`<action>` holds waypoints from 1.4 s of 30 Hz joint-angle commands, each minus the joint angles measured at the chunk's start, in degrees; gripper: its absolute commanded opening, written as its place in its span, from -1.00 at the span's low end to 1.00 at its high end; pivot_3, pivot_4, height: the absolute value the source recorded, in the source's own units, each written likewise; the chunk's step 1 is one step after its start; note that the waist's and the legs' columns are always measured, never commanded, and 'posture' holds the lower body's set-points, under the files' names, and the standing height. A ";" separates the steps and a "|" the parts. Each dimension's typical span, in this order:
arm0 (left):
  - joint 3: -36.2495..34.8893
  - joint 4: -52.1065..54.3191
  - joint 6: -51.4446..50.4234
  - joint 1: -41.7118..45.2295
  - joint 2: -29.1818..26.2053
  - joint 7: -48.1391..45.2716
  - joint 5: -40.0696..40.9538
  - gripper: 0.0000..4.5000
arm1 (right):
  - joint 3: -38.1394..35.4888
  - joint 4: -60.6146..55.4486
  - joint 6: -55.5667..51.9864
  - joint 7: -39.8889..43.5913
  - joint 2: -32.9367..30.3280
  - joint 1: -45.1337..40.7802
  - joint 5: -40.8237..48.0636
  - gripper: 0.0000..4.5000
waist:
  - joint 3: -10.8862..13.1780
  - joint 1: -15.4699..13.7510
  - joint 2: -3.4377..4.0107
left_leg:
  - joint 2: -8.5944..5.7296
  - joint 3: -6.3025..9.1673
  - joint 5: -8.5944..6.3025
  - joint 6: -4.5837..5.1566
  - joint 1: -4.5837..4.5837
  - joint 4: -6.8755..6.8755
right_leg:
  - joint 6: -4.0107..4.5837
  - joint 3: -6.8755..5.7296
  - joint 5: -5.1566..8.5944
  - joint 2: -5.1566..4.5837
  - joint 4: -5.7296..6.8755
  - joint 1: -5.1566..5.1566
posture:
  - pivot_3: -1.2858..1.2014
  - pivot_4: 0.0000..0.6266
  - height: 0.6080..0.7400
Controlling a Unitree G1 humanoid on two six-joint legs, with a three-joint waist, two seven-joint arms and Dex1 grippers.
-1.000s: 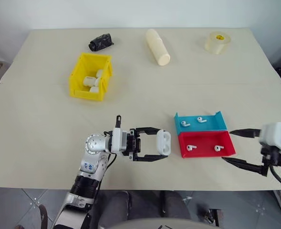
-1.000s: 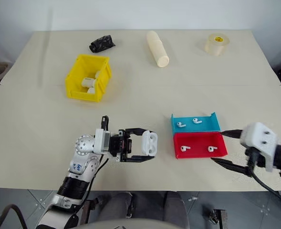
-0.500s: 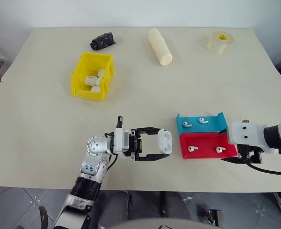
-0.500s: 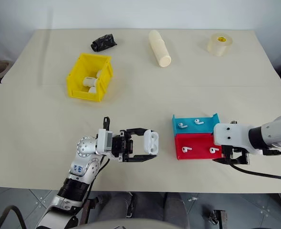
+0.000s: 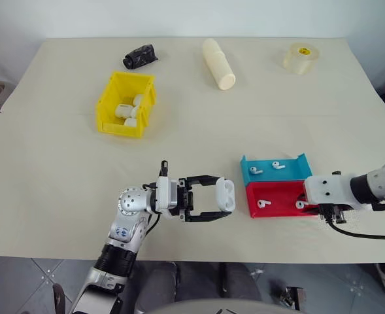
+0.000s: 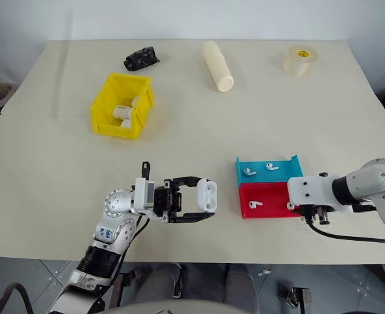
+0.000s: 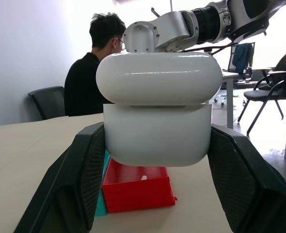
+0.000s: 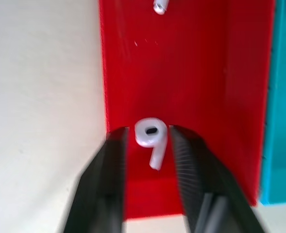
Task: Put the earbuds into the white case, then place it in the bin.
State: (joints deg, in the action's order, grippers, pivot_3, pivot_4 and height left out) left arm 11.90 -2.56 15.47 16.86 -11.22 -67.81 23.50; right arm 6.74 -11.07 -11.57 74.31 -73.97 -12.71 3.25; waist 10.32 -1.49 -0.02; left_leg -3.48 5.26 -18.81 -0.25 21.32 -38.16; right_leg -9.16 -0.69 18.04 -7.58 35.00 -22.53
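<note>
My left gripper (image 5: pixel 223 196) is shut on the white case (image 5: pixel 225 194), holding it above the table's near middle; the case (image 7: pixel 157 111) has its lid open. My right gripper (image 8: pixel 150 138) points down into the right end of the red tray (image 5: pixel 280 196). Its fingers (image 8: pixel 114 160) are closing on both sides of one earbud (image 8: pixel 151 133) that still lies on the tray floor. A second earbud (image 5: pixel 263 203) lies at the tray's left end. Two more earbuds (image 5: pixel 255 171) lie in the blue tray (image 5: pixel 290 171). The yellow bin (image 5: pixel 107 108) stands at the far left.
The bin holds a few white cases (image 5: pixel 127 111). A cream cylinder (image 5: pixel 217 63), a tape roll (image 5: pixel 301 57) and a crumpled black object (image 5: pixel 138 56) lie along the far edge. A seated person (image 7: pixel 96 73) and office chairs are beyond the table.
My right gripper came in from the table's right edge, tipped down over the red tray's right end and began to close its wide-open fingers around an earbud. The left gripper and case stayed put.
</note>
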 commanded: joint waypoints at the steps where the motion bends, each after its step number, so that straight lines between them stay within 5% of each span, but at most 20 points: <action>1: 0.33 2.48 0.37 -0.29 0.08 0.64 0.47 0.24 | 0.55 0.83 1.61 0.93 0.47 -1.28 -1.56 -0.36 | 0.00 0.00 0.00 | 0.00 0.00 0.00 0.00 0.00 0.00 | 0.00 0.00 0.00 0.00 0.00 0.00 | 0.03 -0.52 1.00; 42: 0.51 2.82 -0.40 0.49 -0.40 0.81 0.76 0.24 | 3.62 -4.30 -2.96 1.62 3.07 -0.41 -9.56 -0.36 | -0.01 0.04 0.00 | 0.01 0.00 0.00 -0.01 -0.03 -0.02 | 0.00 0.00 0.00 0.02 0.02 0.03 | 0.03 -0.52 1.00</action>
State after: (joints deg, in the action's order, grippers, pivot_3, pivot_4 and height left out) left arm 12.29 -2.43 14.92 16.97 -11.59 -67.30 23.53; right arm 9.23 -15.77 -14.86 75.94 -70.97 -14.27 -5.34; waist 10.31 -1.45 -0.02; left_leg -3.47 5.26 -18.80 -0.26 21.29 -38.18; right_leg -9.16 -0.70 18.04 -7.56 35.02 -22.50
